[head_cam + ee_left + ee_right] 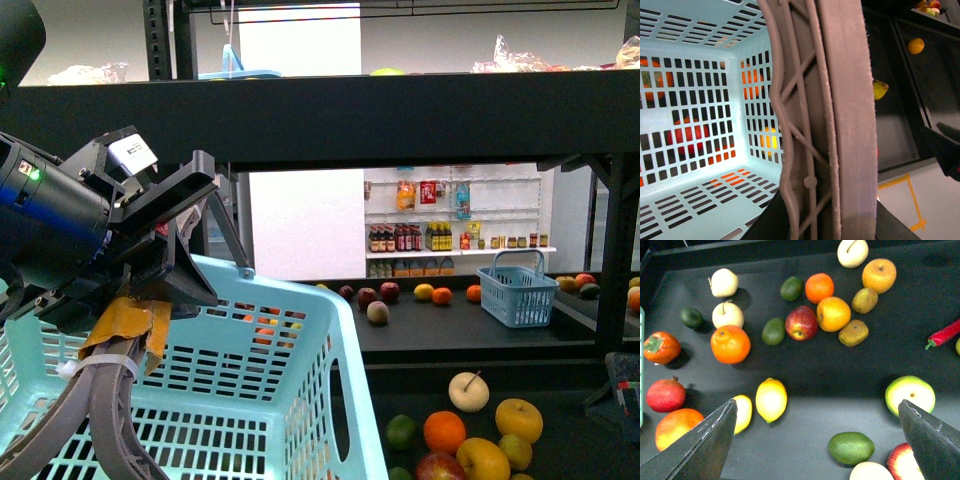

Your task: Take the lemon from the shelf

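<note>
In the right wrist view a bright yellow lemon [771, 399] lies on the dark flat tier of the shelf [805, 370]. A second yellow lemon [743, 412] lies beside it, partly behind one finger. My right gripper [817, 405] is open and empty above the tier, with the lemon just inside one finger [705, 445]. My left gripper [150, 280] is shut on the grey basket handle [110, 400] of the pale blue basket [300, 400]. The handle [840, 125] crosses the middle of the left wrist view. The shelf's black frame [400, 115] spans the front view.
Around the lemon lie an orange [730, 343], a red apple [801, 323], a lime [851, 447], a green apple [910, 395], a pomegranate [666, 395] and a red chilli [945, 334]. A small blue basket [517, 290] stands on the middle tier. White bottle shelves [450, 235] are far behind.
</note>
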Tool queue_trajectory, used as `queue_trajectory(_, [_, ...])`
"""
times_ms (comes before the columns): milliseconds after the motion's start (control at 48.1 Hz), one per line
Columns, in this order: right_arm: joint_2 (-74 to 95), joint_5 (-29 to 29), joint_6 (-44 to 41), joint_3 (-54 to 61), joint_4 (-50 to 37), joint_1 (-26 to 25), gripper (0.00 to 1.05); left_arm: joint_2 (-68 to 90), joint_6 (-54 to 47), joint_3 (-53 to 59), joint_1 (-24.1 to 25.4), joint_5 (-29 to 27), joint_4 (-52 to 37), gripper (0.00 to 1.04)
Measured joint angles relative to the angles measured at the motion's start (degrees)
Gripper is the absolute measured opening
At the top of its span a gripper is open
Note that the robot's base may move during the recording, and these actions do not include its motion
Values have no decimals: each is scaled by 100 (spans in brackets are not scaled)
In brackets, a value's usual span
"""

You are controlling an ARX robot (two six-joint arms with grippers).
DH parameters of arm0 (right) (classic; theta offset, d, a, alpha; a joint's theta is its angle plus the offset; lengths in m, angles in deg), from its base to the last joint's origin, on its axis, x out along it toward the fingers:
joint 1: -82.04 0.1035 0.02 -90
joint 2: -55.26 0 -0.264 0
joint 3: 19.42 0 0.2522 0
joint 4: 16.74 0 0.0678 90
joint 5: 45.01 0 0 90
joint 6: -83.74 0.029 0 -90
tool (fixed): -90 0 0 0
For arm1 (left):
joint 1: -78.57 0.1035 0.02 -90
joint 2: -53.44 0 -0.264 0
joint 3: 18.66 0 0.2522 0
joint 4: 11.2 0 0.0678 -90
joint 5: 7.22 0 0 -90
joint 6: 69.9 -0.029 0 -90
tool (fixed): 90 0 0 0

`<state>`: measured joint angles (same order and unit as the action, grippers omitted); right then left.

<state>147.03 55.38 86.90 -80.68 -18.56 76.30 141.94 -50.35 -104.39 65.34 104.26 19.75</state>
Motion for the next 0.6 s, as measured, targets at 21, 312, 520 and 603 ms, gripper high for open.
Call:
queue_trajectory(21, [22,2,-2,0,2,0,97,0,-9,0,0,-2,0,17])
queue_trajectory(312, [2754,55,-719,-2103,103,424,97,24,-15,2,-7,-17,0,17])
queue_trajectory(520, [4170,9,-861,-2686,-61,791,97,31,2,2,7,-2,-2,17])
queue_trajectory(603, [4474,-20,-859,-2983,-122,870,97,31,2,2,7,-7,-2,17])
